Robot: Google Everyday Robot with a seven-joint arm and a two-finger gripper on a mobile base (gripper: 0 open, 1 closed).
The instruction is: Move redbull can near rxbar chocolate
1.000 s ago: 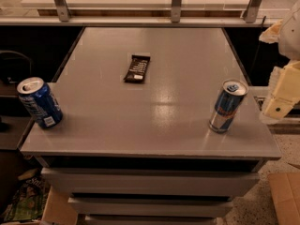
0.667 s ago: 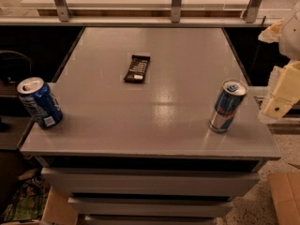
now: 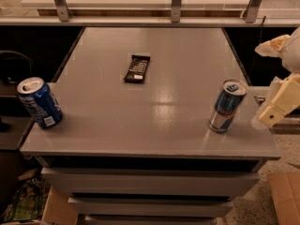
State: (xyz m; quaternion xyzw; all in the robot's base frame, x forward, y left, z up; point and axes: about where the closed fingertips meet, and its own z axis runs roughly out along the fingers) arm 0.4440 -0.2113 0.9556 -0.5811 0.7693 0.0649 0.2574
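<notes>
Redbull can (image 3: 227, 106): stands upright near the front right corner of the bench (image 3: 187, 74), silver top and blue tab facing up; nothing touches it.
Rxbar chocolate (image 3: 137, 68): lies flat toward the middle back of the bench, well apart from the can, up and to the left of it in the camera view.
Gripper (image 3: 267, 81): hangs off the right edge of the bench, just beside the can and not in contact with it.
Fingers (image 3: 279, 104): two pale pieces spread apart, holding nothing.
Other object: a wider blue soda can (image 3: 40, 102) sits at the front left corner, clear of the likely path.
Handling, stiffness: thin metal wall, probably rigid enough for a light squeeze but liable to dent if clamped hard.
Handling, surface: smooth and glossy, so likely slippery; a round side gives the fingers little flat area.
Handling, balance: tall and slim, so probably easy to tip with a sideways nudge; weight cannot be judged.
Suggested hold: across the body at about mid-height, fingers on opposite sides, can kept upright.
</notes>
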